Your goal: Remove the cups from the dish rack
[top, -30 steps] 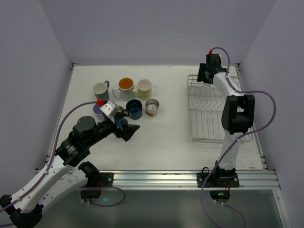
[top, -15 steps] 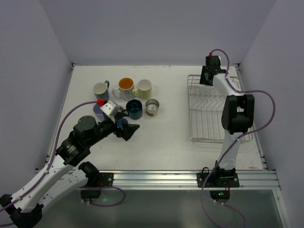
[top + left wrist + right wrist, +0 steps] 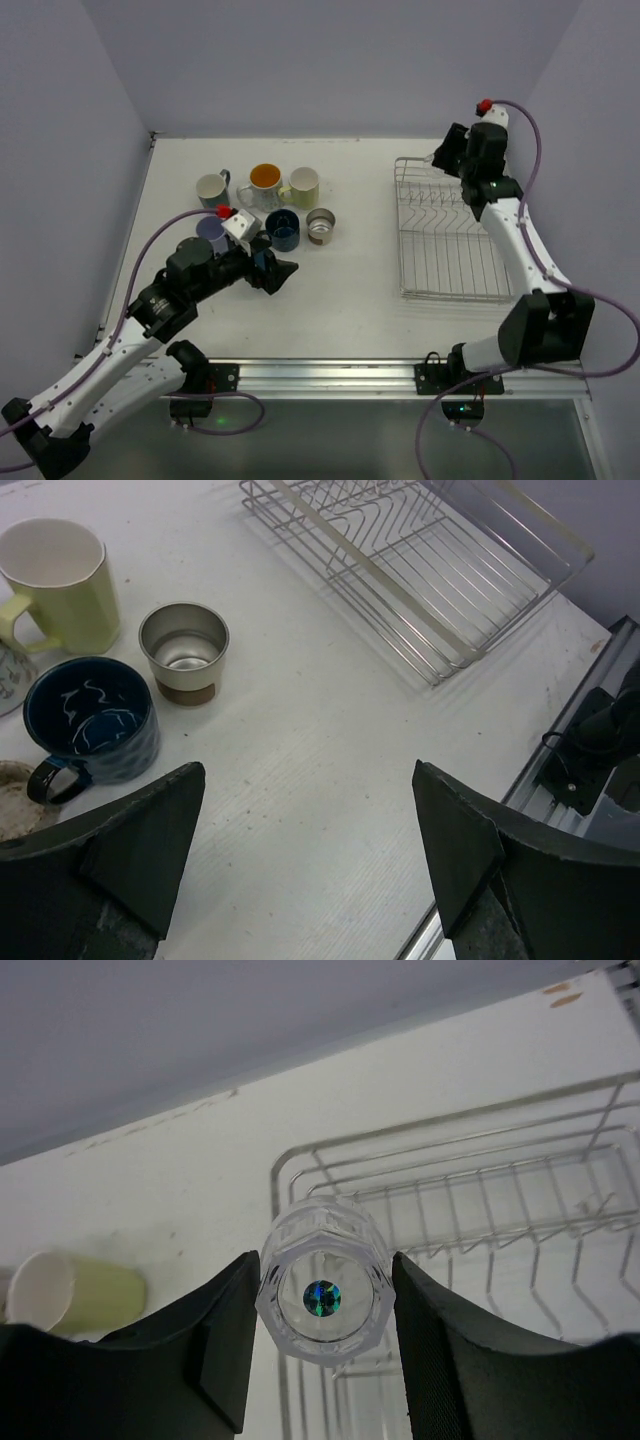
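Note:
My right gripper is shut on a clear glass cup and holds it on its side, base toward the camera, above the far left corner of the silver wire dish rack. In the top view the right gripper hangs over that corner of the rack, which shows no other cups. My left gripper is open and empty over bare table, near the navy mug, the metallic cup and the cream mug.
The unloaded cups cluster at the far left: a grey-green mug, an orange-lined mug, a cream mug, a navy mug, a metallic cup and a lavender cup. The metal rail runs along the near edge.
The right arm has swung out to the right of the rack, with its gripper still over the rack's far left corner. The left gripper has barely moved.

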Action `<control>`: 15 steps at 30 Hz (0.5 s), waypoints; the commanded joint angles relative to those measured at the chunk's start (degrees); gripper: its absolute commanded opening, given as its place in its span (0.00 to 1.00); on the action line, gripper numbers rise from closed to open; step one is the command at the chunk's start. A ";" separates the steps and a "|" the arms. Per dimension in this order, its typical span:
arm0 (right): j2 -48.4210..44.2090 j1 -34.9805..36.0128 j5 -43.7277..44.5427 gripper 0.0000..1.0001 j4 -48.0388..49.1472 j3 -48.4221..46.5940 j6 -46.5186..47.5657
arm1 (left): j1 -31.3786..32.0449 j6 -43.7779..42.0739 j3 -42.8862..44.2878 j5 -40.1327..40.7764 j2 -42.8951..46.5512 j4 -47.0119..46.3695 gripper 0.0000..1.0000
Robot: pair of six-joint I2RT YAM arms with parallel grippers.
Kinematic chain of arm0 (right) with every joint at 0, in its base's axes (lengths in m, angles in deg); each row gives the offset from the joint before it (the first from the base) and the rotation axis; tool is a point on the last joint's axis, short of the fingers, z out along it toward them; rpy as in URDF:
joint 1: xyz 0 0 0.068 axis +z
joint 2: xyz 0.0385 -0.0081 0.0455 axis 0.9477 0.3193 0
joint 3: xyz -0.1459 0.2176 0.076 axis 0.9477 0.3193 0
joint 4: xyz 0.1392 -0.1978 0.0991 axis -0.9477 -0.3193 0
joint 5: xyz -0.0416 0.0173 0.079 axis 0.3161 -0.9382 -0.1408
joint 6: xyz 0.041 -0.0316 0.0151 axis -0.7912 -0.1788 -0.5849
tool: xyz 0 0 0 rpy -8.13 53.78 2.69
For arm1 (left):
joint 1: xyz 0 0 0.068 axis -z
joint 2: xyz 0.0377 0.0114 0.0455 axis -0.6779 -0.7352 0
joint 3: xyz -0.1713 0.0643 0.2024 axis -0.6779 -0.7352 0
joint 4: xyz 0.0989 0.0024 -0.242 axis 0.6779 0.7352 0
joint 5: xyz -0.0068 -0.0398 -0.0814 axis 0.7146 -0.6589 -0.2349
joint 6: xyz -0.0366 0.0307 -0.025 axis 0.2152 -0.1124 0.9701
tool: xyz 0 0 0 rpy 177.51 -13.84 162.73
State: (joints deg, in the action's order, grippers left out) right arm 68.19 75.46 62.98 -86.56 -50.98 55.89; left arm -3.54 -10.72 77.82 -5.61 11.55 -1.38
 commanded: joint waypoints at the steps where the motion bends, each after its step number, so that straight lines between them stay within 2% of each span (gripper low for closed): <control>1: -10.54 4.44 -10.84 0.21 7.96 13.49 -9.39 | -0.37 1.85 0.91 -4.81 -0.96 -4.10 0.88; 2: -16.40 5.84 -14.43 0.21 9.98 16.95 -12.71 | -0.29 2.82 0.99 -5.87 -1.22 -4.80 0.87; 7: -30.85 15.07 -30.09 0.20 28.87 37.17 -26.96 | -0.29 13.09 -0.41 -15.18 -4.03 -13.32 0.84; 9: -35.42 20.15 -32.47 0.20 37.89 41.83 -33.45 | -0.29 16.88 -2.33 -18.35 -5.44 -18.59 0.83; 10: -36.31 21.57 -33.18 0.20 39.78 44.64 -34.79 | -0.29 20.46 -2.87 -19.93 -6.75 -21.92 0.82; 15: -38.69 29.05 -34.68 0.21 47.07 48.62 -39.36 | -0.29 27.87 -6.64 -20.65 -9.57 -30.29 0.81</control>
State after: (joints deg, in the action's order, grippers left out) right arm 30.99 102.21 32.27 -53.19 -3.05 23.50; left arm -3.63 9.15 73.12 -22.33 2.76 -21.75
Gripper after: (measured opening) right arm 0.531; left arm 0.813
